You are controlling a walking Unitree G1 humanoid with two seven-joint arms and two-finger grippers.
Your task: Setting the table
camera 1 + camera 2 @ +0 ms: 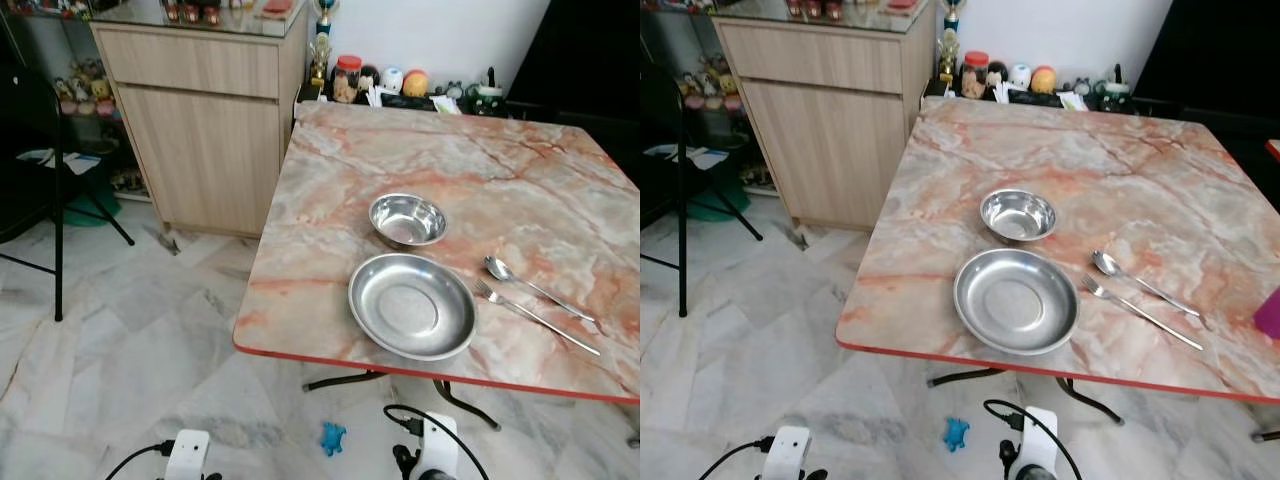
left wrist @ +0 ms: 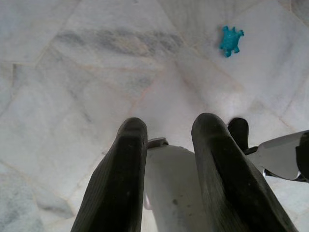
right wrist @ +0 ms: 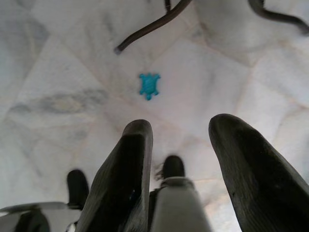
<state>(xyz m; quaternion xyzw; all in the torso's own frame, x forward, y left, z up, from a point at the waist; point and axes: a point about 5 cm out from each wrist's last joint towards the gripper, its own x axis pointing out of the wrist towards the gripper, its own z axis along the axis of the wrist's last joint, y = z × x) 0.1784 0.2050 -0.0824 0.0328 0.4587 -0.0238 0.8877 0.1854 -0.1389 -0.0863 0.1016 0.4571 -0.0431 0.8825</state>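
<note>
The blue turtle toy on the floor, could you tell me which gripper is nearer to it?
Right. The right gripper hangs just beside the blue turtle toy, which lies on the floor under the table edge; the left gripper hangs farther off on the toy's other side.

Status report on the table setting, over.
Left pincer and right pincer open, empty, hanging over the floor. Plate, bowl, fork and spoon laid on the table. Small blue toy on floor underfoot.

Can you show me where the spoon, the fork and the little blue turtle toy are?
spoon (image 1: 497, 267), left eye view, on its bowl.
fork (image 1: 486, 290), left eye view, on its tines.
blue turtle toy (image 3: 149, 85), right wrist view, on its body.
</note>
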